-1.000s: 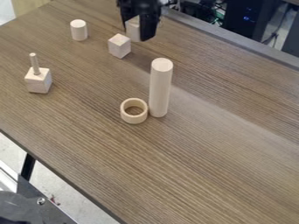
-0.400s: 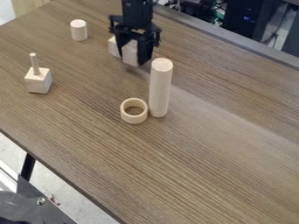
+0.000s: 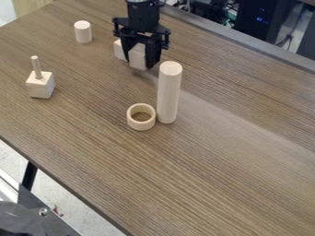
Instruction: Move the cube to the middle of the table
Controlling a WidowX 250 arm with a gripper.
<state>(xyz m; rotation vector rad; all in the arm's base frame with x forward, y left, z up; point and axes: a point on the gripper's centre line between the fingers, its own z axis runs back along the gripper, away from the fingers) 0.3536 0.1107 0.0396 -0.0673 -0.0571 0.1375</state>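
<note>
Far side of table (image 3: 215, 175), left of centre: black gripper (image 3: 139, 60) pointing down, clenched on the pale cube (image 3: 137, 54); whether the cube touches the wood, cannot tell. Second block (image 3: 119, 50) just left of it, partly hidden by the gripper. Open wooden ring (image 3: 141, 126) lies nearer, wood grain visible inside its wall; tall upright cylinder (image 3: 168, 94) just right of it. Short cylinder (image 3: 83, 33) upright, far left. Left side: pegged block (image 3: 40, 87), its thin peg standing up from the top.
</note>
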